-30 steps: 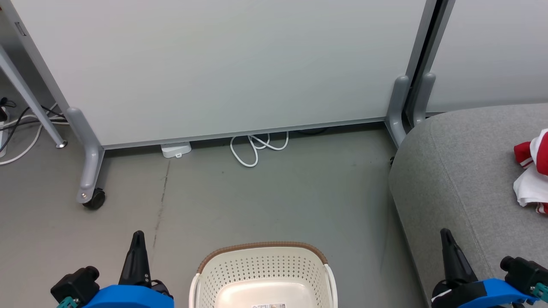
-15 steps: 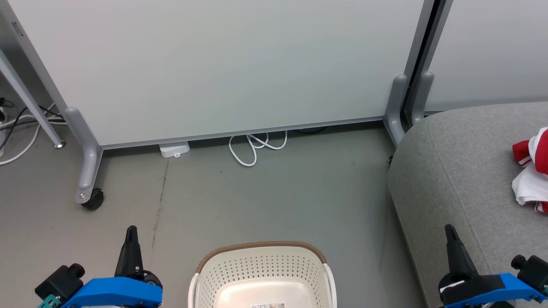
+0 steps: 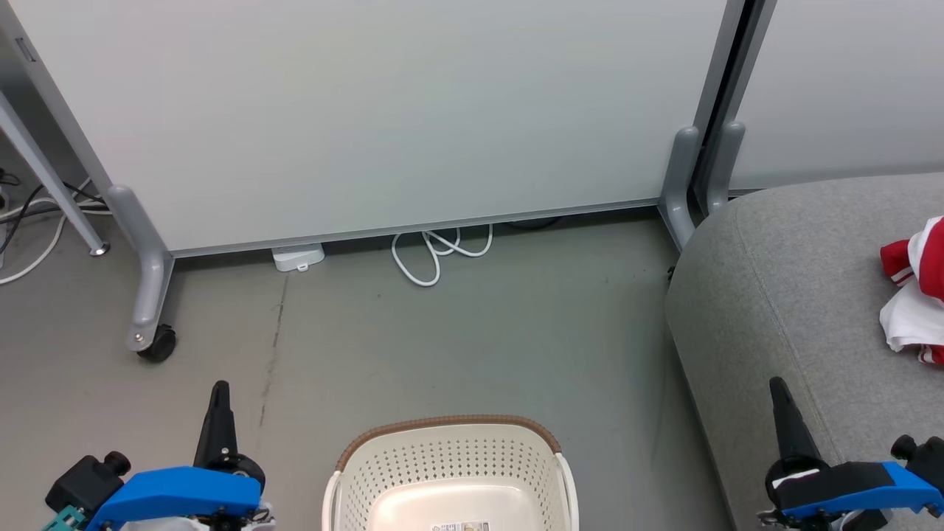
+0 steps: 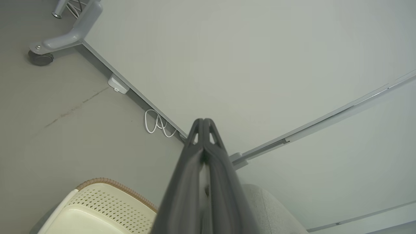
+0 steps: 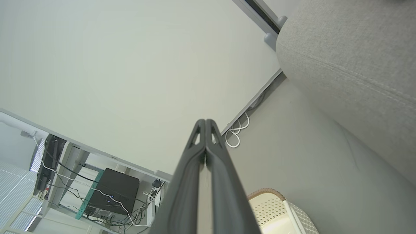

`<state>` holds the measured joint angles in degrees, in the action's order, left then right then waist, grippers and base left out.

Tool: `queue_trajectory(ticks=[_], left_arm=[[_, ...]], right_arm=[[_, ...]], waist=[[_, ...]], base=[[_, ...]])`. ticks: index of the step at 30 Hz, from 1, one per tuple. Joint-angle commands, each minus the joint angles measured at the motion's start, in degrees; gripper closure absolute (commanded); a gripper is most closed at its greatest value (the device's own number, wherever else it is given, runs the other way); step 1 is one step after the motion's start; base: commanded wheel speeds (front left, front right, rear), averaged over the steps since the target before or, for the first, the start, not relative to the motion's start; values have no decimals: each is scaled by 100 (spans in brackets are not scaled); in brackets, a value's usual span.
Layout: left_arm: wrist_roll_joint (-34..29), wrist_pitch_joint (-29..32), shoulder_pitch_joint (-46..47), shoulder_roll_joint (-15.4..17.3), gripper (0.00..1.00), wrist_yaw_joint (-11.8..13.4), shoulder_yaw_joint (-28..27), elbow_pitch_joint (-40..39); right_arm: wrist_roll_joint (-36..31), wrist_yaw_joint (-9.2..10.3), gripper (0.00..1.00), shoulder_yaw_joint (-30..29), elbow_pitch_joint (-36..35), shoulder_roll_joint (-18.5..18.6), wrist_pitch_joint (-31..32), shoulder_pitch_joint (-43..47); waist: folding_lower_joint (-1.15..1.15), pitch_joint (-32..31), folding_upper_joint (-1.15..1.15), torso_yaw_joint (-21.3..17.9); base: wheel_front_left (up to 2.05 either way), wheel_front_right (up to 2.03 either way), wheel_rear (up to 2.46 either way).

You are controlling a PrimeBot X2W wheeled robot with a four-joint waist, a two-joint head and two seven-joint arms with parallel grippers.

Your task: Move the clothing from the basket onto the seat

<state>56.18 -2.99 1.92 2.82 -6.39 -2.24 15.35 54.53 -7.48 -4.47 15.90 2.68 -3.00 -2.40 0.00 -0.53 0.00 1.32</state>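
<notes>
basket (image 3: pixel 450 426) on grey flr (image 3: pixel 516 346), white partition (image 3: pixel 383 110)

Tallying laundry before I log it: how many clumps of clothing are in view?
1: red-and-white clothing on the seat, cut by the head view's right edge; it may be several garments. The basket shows none, though its near end is cropped.

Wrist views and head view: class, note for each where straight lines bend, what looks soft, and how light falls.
Head view: even, soft light, no glare, faint shadow on the floor beside the seat. Left wrist view: wide-angle bows the panel rail; the shut left gripper blurs near the lens. Right wrist view: the right gripper blurs likewise.
</notes>
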Motion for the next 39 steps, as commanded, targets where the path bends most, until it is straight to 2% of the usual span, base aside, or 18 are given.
queue_trajectory(ticks=[1, 39], left_arm=[[139, 42, 163, 8, 100, -37, -40, -78], [2238, 598, 352, 9, 100, -91, -284, -121]], right_arm=[[151, -2, 100, -26, -82, 24, 46, -164], [2340, -2, 100, -139, -158, 29, 601, -320]], waist=[[0, 1, 0, -1], [0, 37, 0, -70]], base=[[0, 0, 0], [0, 0, 0]])
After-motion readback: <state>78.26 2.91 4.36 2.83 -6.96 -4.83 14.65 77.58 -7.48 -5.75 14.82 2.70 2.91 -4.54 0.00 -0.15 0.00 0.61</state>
